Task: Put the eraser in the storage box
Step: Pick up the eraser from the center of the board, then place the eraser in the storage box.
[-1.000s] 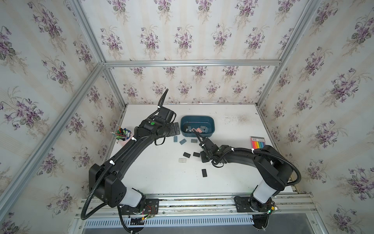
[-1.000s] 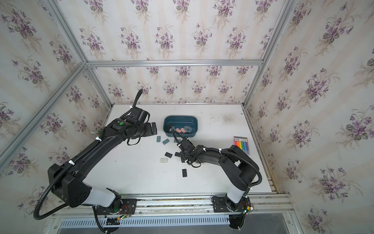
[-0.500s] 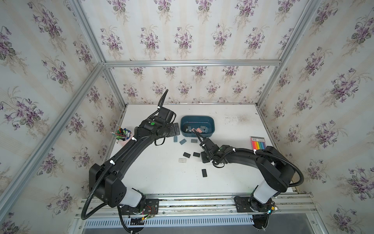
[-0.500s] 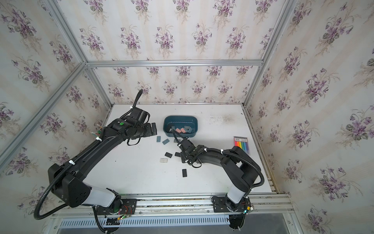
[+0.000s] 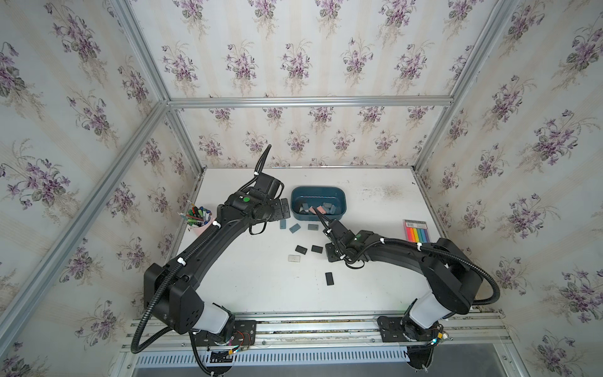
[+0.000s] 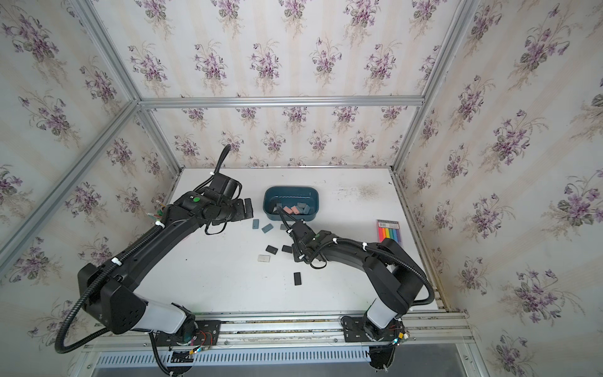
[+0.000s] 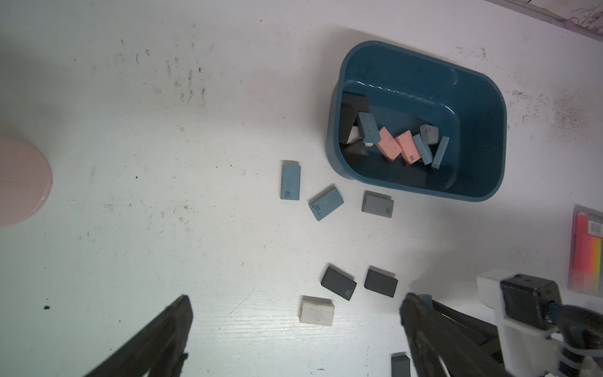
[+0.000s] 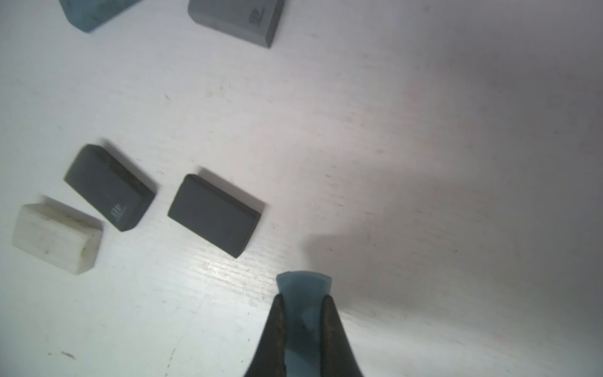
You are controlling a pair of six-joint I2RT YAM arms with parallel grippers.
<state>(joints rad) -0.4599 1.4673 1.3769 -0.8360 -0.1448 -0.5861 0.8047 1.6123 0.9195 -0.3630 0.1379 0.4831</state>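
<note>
**Eraser, location.** The blue eraser (image 8: 303,283) sits in the right gripper (image 8: 303,298), which is clenched on it. It is low over the table (image 8: 424,130), just beside a dark eraser (image 8: 213,215) and short of the box (image 7: 476,137). Whether it is clear of the surface cannot be told.

**Grip.** The jaws close on the two narrow side edges, with one end standing proud of the fingertips. The block looks narrower between the pads than at its free end.

**Handling, judged.**
- Weight: light; lift load is probably negligible.
- Stiffness: soft rubber that yields under pressure, so a hard squeeze is likely unnecessary.
- Surface: grippy, so slip is unlikely.
- Fragility: none apparent; a short drop into the box should do no harm.
- Risk: held near one end, the block may pivot between the pads.

**Left gripper.** The left gripper (image 7: 295,302) is released, jaws wide and empty, above the loose erasers.

**Box.** The box already contains several erasers, and its wall is low.
</note>
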